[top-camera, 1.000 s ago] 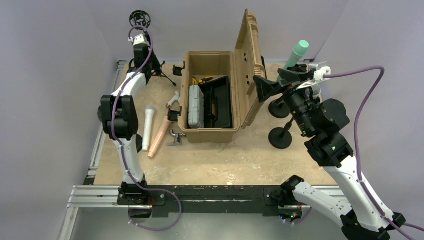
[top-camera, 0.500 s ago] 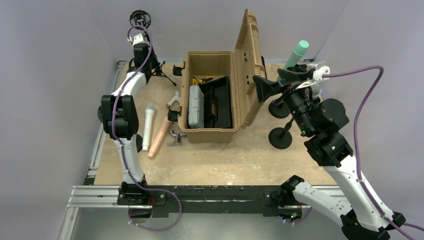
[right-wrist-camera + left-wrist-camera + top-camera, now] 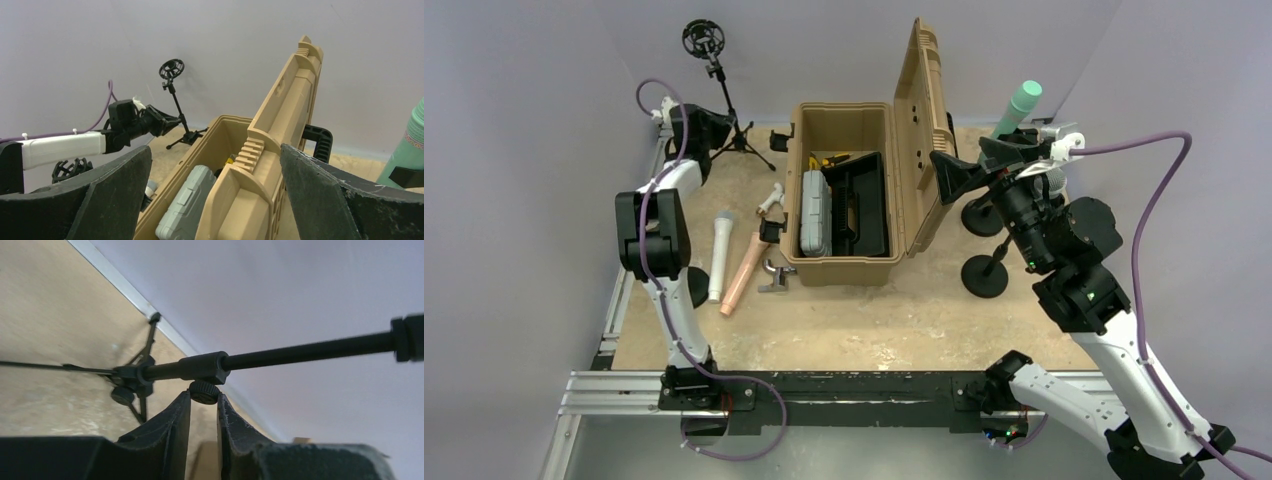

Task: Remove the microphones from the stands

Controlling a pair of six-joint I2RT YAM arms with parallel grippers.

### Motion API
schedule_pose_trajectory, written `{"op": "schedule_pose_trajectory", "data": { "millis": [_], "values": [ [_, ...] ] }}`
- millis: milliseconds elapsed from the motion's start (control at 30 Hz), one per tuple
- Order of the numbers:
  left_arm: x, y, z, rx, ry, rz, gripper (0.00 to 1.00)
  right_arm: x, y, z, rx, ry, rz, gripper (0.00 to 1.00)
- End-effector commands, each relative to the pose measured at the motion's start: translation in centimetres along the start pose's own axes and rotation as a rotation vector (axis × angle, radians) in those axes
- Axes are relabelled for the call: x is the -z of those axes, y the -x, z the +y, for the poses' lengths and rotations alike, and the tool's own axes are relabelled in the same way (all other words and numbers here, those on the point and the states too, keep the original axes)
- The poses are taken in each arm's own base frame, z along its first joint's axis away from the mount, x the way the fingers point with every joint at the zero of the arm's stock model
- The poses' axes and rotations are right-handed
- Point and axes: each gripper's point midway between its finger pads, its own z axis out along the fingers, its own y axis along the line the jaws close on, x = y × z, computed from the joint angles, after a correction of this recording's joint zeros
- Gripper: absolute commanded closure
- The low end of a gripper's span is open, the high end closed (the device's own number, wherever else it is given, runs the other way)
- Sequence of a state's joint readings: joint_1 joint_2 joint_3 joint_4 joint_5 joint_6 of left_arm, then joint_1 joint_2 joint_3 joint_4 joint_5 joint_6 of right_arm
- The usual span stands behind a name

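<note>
- Clutter along the left edge of the desk [image 3: 854, 330] is the first trap. A white microphone [image 3: 721, 255] and a pink microphone [image 3: 744, 272] lie flat there, out of any holder, so going for either one wastes the move.
- Two round stand bases [image 3: 983, 276] sit toward the right edge, just beside the toolbox [image 3: 839, 262]. The right arm hangs above them, and a careless swing of it could tip a stand over.
- The right tool [image 3: 216, 155] is released, its jaws spread wide and grasping nothing. It faces across the desk toward the left.
- The green microphone [image 3: 1021, 106] sits tilted in its holder toward the far right corner, just behind the right tool. Which base carries it is hidden. The tool would have to turn to reach it, and a blind turn risks striking it.
- The upright toolbox lid [image 3: 924, 130] stands close to the right tool, so a wide turn could knock it.
- Nothing pins the stand down. Pulling the microphone off-axis could drag the whole stand along or topple it.
- At the far left corner, the left tool [image 3: 202, 396] is parted by only a narrow slit and grasps the tripod stand. Its tips sit on either side of the knob [image 3: 204, 389] of the tripod stand [image 3: 729, 115].
- The tripod's shock mount [image 3: 703, 38] looks empty. A clench or shove there could loosen the pole or upset the tripod and would gain nothing.
</note>
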State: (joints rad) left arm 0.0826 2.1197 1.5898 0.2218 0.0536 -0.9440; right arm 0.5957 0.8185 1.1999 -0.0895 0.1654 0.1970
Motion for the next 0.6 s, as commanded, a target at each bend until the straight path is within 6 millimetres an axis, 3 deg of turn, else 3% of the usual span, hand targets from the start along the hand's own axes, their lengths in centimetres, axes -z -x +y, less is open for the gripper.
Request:
{"op": "schedule_pose_trajectory", "data": {
  "millis": [0,267,567],
  "values": [
    [0.6,1.2,1.0,0.383,-0.046,-0.002,1.0,0.3,2.1,0.4,-0.016,0.013,-0.06,0.01],
    [0.5,0.3,2.3,0.581,-0.05,0.011,1.0,0.8,2.4,0.4,-0.019,0.012,-0.068,0.01],
    [0.7,0.1,1.9,0.644,-0.089,0.054,0.81,0.9,2.6,0.5,-0.018,0.015,-0.072,0.01]
  ]
}}
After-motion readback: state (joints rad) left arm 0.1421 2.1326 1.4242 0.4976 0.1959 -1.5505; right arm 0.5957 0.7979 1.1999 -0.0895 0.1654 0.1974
